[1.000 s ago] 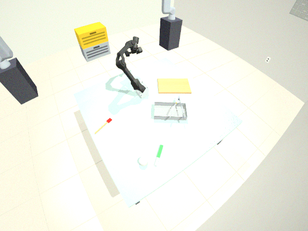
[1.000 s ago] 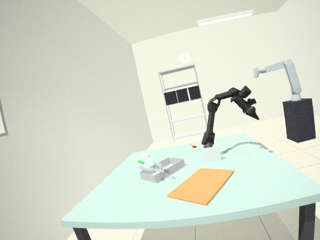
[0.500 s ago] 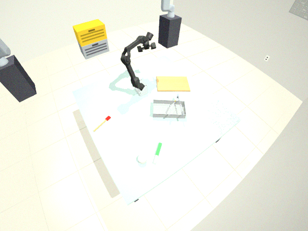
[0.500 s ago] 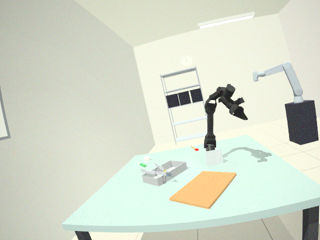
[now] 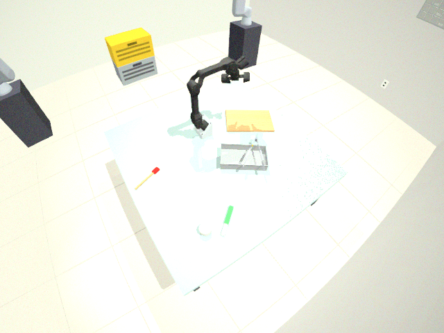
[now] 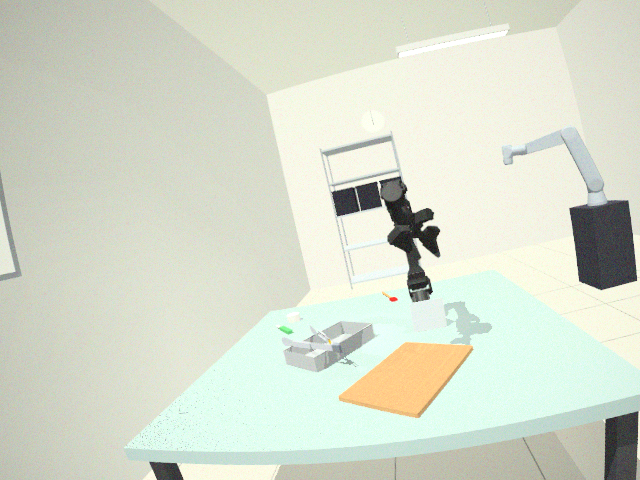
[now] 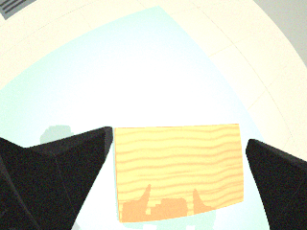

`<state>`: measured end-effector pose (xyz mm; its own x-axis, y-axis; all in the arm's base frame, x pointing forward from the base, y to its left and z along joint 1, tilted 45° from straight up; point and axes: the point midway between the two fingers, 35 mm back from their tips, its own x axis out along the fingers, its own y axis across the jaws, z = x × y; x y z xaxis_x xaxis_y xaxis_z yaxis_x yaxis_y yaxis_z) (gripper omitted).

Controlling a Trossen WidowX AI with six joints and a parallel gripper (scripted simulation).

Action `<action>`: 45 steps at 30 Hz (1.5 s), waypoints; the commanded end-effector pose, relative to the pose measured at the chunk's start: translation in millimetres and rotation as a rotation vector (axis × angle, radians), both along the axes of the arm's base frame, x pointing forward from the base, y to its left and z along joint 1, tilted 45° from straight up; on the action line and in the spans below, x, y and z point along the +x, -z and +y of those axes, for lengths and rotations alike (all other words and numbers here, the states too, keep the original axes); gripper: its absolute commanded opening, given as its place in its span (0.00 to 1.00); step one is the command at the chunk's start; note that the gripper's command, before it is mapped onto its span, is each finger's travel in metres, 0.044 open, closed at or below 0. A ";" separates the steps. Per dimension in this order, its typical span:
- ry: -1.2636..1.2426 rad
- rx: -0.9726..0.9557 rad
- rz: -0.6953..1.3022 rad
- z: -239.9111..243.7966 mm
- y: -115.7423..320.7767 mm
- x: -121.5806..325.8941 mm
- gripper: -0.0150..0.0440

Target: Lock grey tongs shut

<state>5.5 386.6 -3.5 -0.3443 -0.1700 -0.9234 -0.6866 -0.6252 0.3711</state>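
The grey tongs [image 5: 247, 155] [image 6: 310, 345] lie open across the roasting tin [image 5: 236, 166] [image 6: 302, 360]. Their hinge end sticks out over the tin's wall on the board's side, and their two arms spread apart over the tin. The wooden board [image 5: 250, 120] [image 6: 408, 374] [image 7: 177, 158] lies flat beside the tin with nothing on it but a shadow. My gripper [image 5: 236, 79] [image 6: 424, 252] [image 7: 182, 140] is open and empty, high above the table and away from the tongs. The wrist view looks down at the board between the fingers; tongs and tin are outside that view.
A red-headed spatula [image 5: 155, 170] [image 6: 393, 299], a green-handled tool [image 5: 228, 215] [image 6: 285, 329] and a small white pot [image 5: 204, 229] [image 6: 293, 317] stand or lie on the table beyond the tin. The arm's white base block [image 6: 428, 315] stands near the board.
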 end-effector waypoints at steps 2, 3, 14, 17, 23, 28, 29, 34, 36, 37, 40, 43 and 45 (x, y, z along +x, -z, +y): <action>0.045 -0.046 -0.082 -11.3 15.6 72.2 1.00; 0.043 -0.057 -0.103 -14.5 18.2 86.8 1.00; 0.010 -0.254 -0.271 -94.6 42.2 250.2 1.00; -0.030 -0.343 -0.297 -129.9 44.8 291.3 1.00; -0.121 -0.534 -0.294 -212.6 45.3 360.1 1.00; -0.145 -0.580 -0.281 -234.1 44.6 373.6 1.00; -0.145 -0.580 -0.281 -234.1 44.6 373.6 1.00; -0.145 -0.580 -0.282 -233.3 45.2 373.8 1.00; -0.145 -0.580 -0.282 -229.4 48.4 374.3 1.00; -0.145 -0.580 -0.282 -228.3 49.4 374.4 1.00; -0.145 -0.580 -0.282 -228.3 49.4 374.4 1.00; -0.145 -0.580 -0.282 -228.5 49.6 374.4 1.00; -0.145 -0.580 -0.282 -229.4 50.6 374.6 1.00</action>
<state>380.4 158.7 -50.1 -0.0363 -0.6878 -0.7250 -0.7329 -0.4749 0.4872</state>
